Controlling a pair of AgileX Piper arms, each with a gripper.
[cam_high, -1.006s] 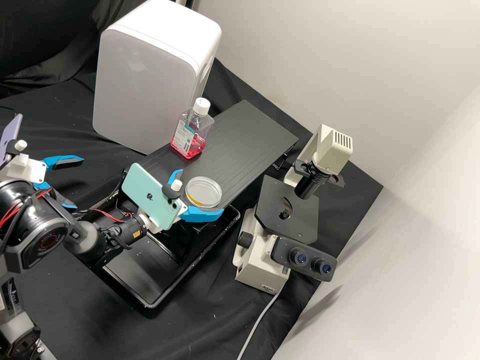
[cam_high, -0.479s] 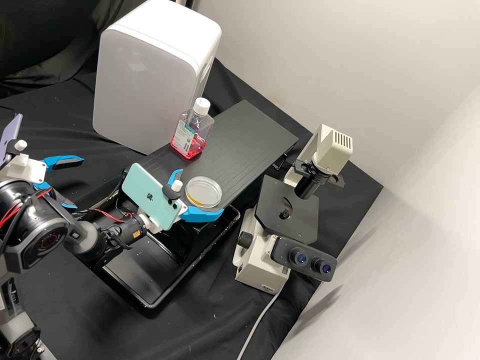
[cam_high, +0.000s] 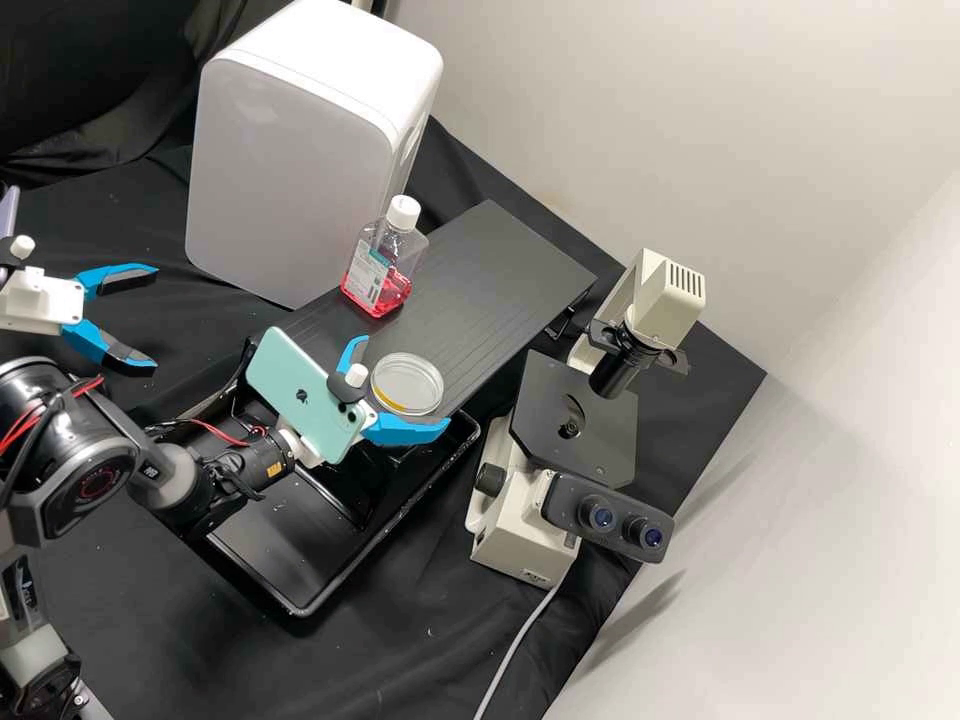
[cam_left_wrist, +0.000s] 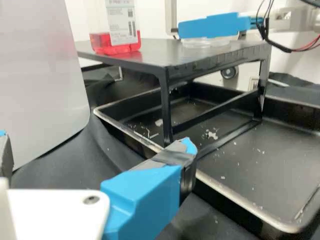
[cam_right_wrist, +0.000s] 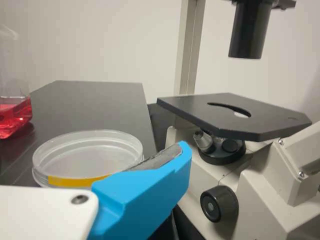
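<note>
Blue left jaws higher, dish (cam_high: 406, 384) unmoved.

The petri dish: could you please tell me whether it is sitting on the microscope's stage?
No, the petri dish rests on the raised black platform, apart from the microscope stage.

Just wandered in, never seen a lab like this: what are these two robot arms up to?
The right gripper has its blue fingers spread on either side of a petri dish with a yellow strip on its side, which sits at the near end of a raised black platform; whether they touch it is unclear. A bottle of red liquid stands farther back on the platform, and a microscope is alongside. The left gripper hangs open over the black cloth near a white box, holding nothing.
</note>
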